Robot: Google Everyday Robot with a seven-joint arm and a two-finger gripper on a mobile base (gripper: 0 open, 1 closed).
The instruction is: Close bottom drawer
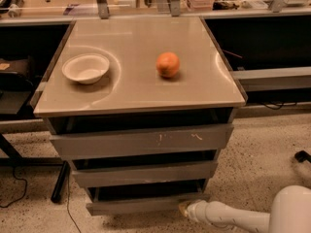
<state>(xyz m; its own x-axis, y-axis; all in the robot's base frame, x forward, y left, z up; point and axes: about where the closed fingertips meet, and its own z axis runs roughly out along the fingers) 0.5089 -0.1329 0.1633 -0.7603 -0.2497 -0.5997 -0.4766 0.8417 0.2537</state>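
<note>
Low in the frame, right of centre: gripper (185,209) at the right end of the bottom drawer (141,205), opening impossible to tell. Drawer front seemingly a little proud of the cabinet (141,89), so apparently mid-push, nearly home. Next: press straight inward until flush. Farther up, bowl (86,68) and orange (168,64) on top.

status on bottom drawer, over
Gripper low, at the front's right end. Bottom drawer looks nearly shut. Bowl and orange up top, not in the way.
</note>
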